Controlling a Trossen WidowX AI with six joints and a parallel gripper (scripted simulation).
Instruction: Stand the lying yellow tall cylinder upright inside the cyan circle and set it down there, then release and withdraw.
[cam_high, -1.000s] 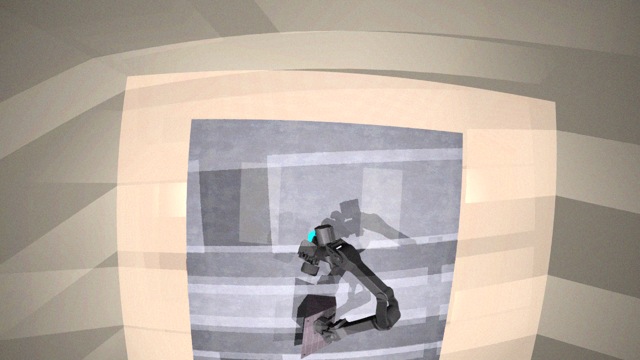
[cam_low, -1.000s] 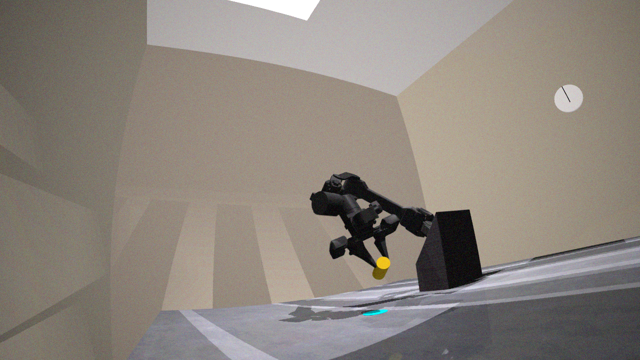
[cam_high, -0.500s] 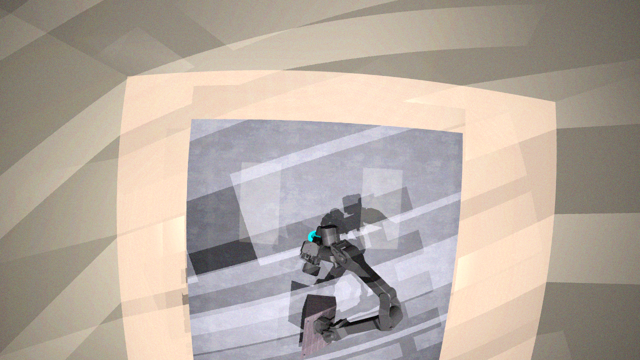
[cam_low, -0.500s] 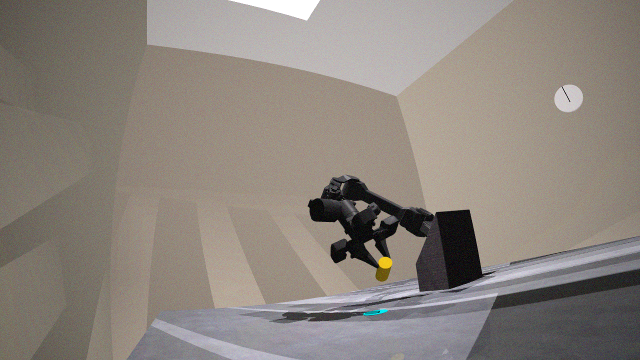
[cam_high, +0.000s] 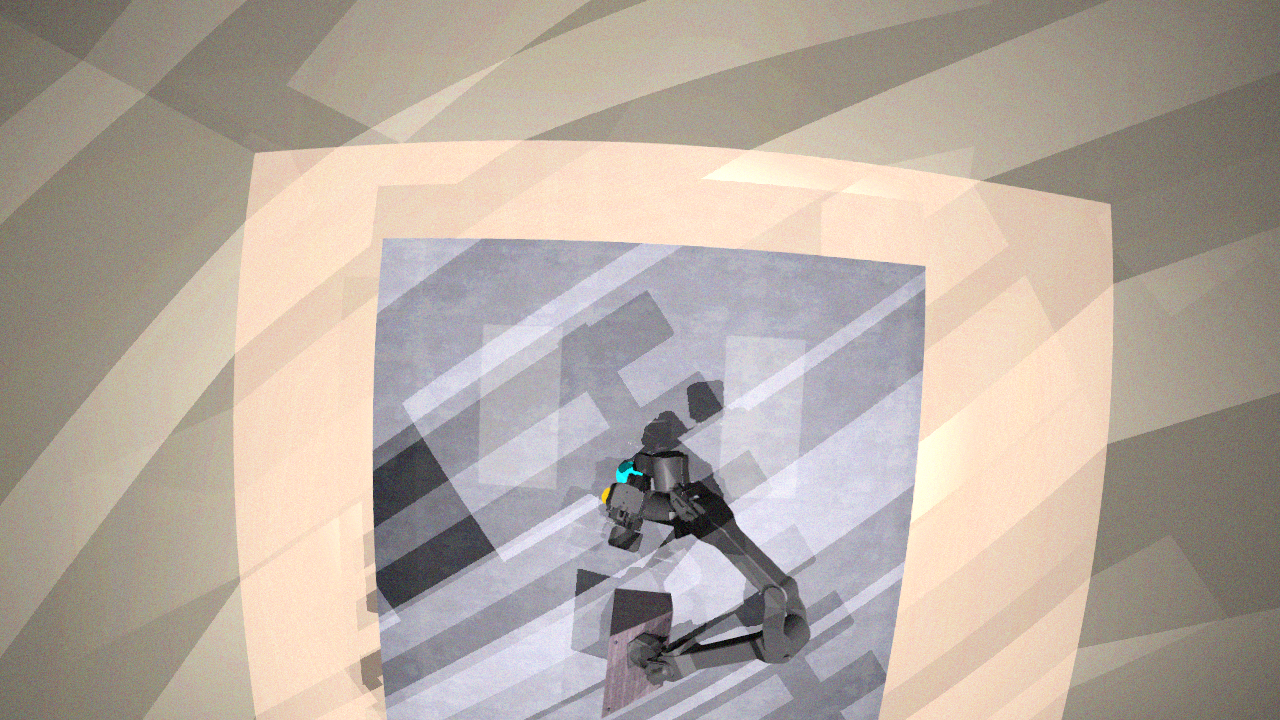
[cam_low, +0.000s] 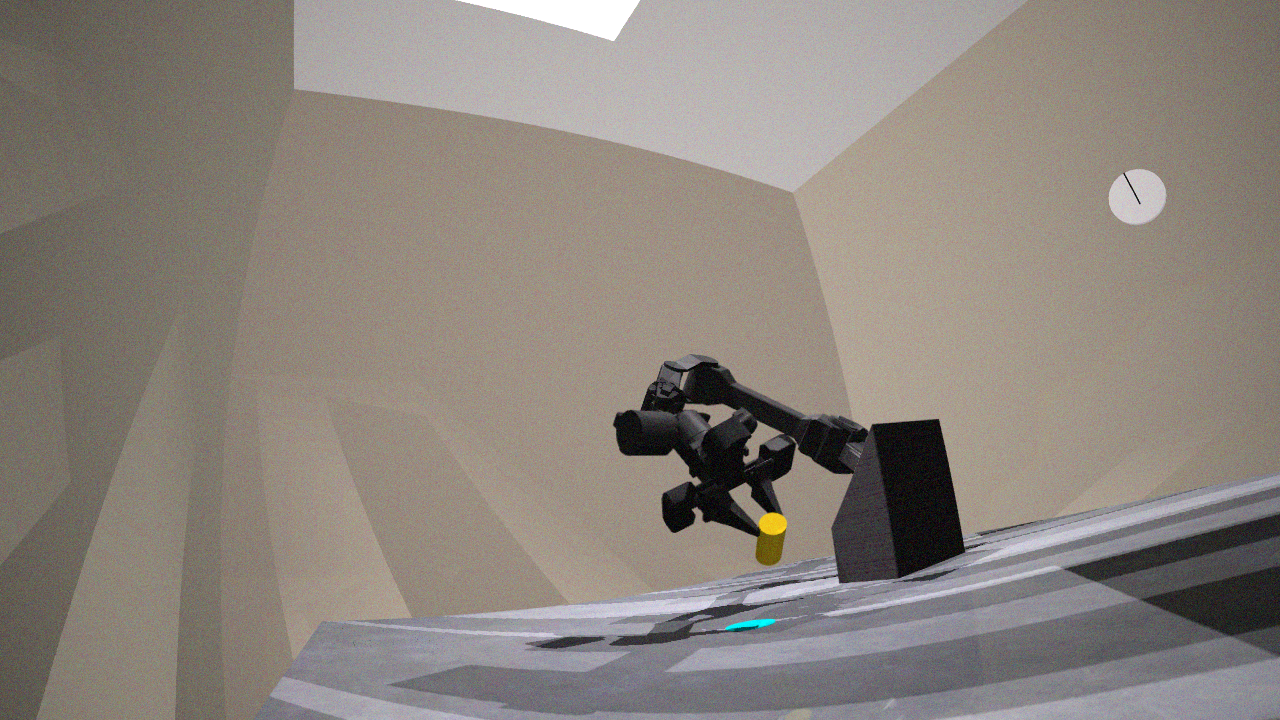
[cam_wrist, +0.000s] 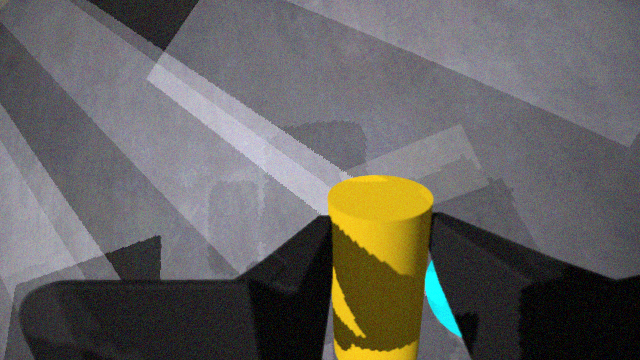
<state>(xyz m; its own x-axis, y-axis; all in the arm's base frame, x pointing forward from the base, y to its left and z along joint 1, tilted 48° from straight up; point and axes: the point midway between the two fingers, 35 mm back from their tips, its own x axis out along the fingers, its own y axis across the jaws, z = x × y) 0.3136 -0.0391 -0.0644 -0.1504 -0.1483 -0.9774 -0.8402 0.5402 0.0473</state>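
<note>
The whole arm (cam_low: 769, 413) is one matte charcoal-black colour, built from chunky, blocky links with fat round barrel-shaped joint housings. No stickers, logos or cables that I can make out. It sits on a dark slab-like base block (cam_low: 899, 501), which looks brownish and woodgrainy from the top view. The charcoal two-fingered gripper (cam_low: 756, 517) has a wide crossbar body, and its fingers (cam_low: 729, 514) taper down to narrow wedge tips, plain flat black up close in the wrist view.
</note>
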